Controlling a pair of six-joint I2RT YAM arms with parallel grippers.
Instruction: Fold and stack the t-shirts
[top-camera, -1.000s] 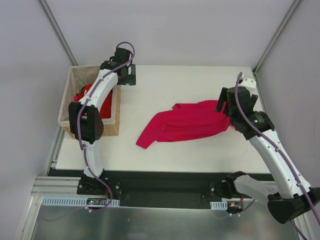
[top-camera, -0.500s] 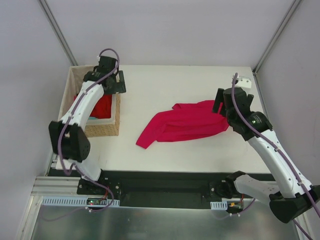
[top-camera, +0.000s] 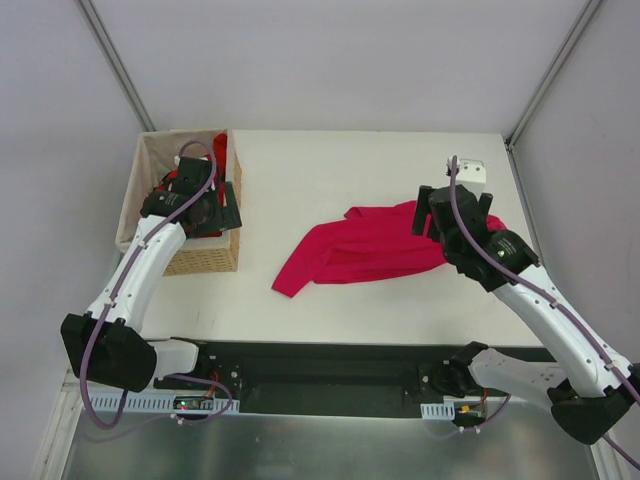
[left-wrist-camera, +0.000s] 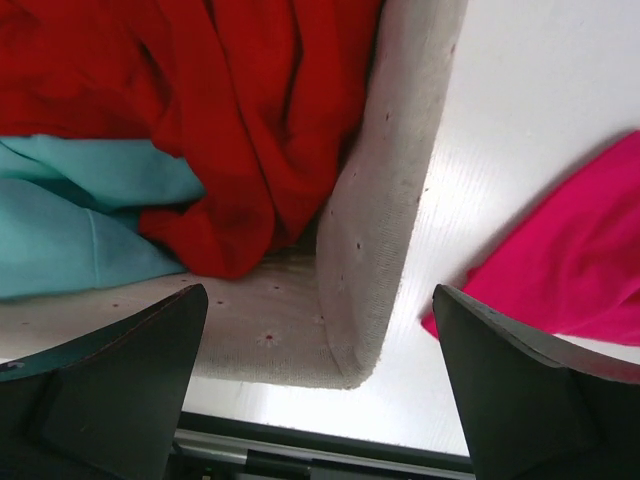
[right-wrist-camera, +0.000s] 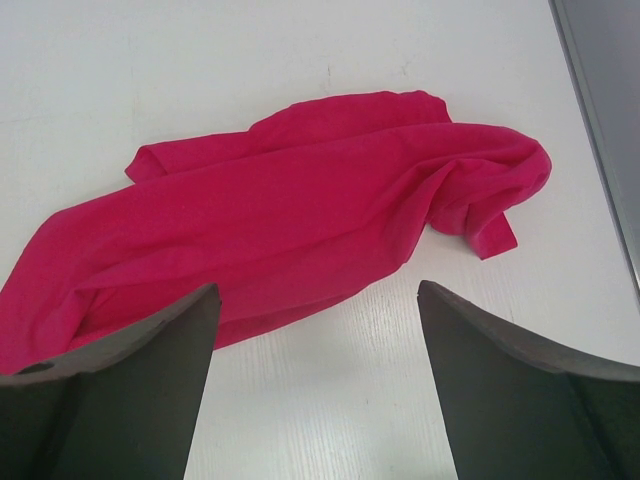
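Top external: left hand (top-camera: 198, 208) now nearer

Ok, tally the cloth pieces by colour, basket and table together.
Magenta cloth: 1, on the table
Red cloth: 1 bunch, in the basket; may be more than one piece
Teal cloth: 1, in the basket
Total: 3 visible

A red t-shirt (left-wrist-camera: 250, 120) touches teal cloth (left-wrist-camera: 80, 220) in basket (left-wrist-camera: 380, 200).

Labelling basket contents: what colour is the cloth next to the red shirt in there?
The cloth is teal; clearest in the left wrist view.
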